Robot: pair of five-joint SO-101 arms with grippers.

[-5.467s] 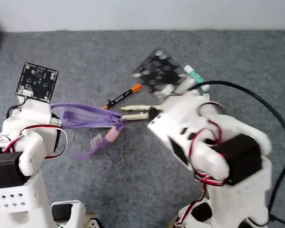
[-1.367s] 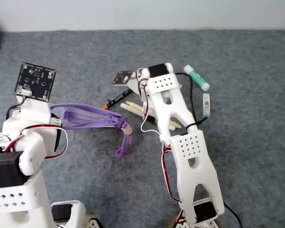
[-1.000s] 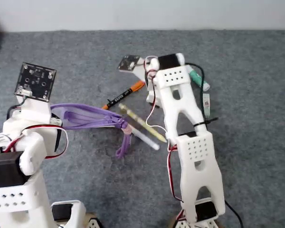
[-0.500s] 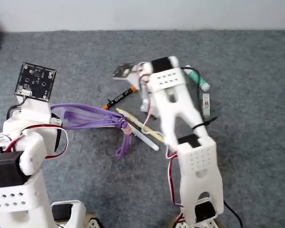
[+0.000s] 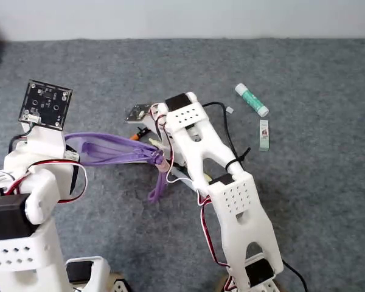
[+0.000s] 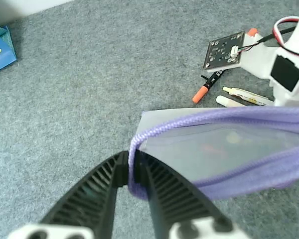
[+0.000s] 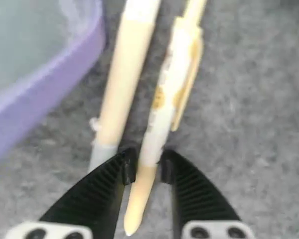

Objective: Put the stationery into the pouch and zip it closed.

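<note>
My left gripper (image 6: 132,172) is shut on the rim cord of the purple pouch (image 6: 229,144), holding it up off the grey mat; the pouch (image 5: 112,151) stretches toward the table's middle. At its far end my right gripper (image 7: 142,167) is closing on a cream pen with a clip (image 7: 162,104). A second cream pen (image 7: 120,84) lies right beside it, against the pouch's purple edge (image 7: 50,94). The right arm (image 5: 191,137) covers most of both pens in the high view. An orange-capped black marker (image 6: 209,84) lies just behind the pouch.
A green-and-white glue stick (image 5: 251,100) and a small white-and-green eraser (image 5: 264,134) lie at the back right. A blue box (image 6: 0,45) sits at the far left edge. The pouch's purple strap (image 5: 158,185) hangs onto the mat.
The right arm came almost straight down on the pens. The left arm and the pouch stayed where they were.
</note>
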